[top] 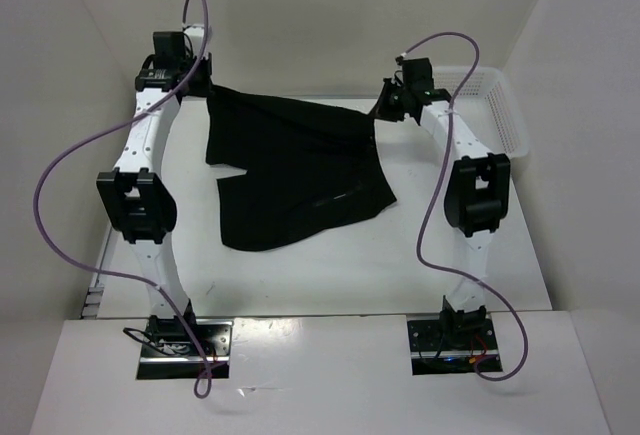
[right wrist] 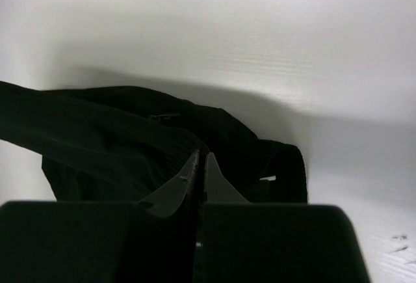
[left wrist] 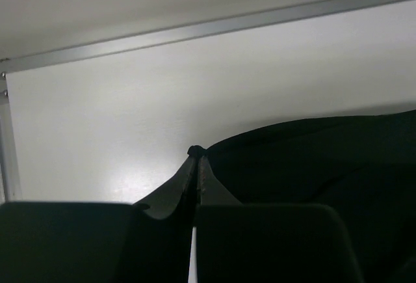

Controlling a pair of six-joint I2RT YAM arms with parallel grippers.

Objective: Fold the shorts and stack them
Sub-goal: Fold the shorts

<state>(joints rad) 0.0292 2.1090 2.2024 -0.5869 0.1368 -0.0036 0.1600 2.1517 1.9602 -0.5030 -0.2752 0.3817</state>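
The black shorts (top: 300,170) hang spread between both grippers at the back of the table, their lower part lying on the table towards me. My left gripper (top: 207,88) is shut on the shorts' far left corner; in the left wrist view (left wrist: 197,156) a pinch of fabric shows at the fingertips and the shorts (left wrist: 325,166) stretch to the right. My right gripper (top: 384,105) is shut on the far right corner; in the right wrist view (right wrist: 201,159) the shorts (right wrist: 117,140) bunch around the fingertips. A faint logo mark shows.
A white plastic basket (top: 497,105) stands at the back right, just beyond the right arm. White walls close in the table (top: 300,275) at the back and on both sides. Purple cables loop beside each arm.
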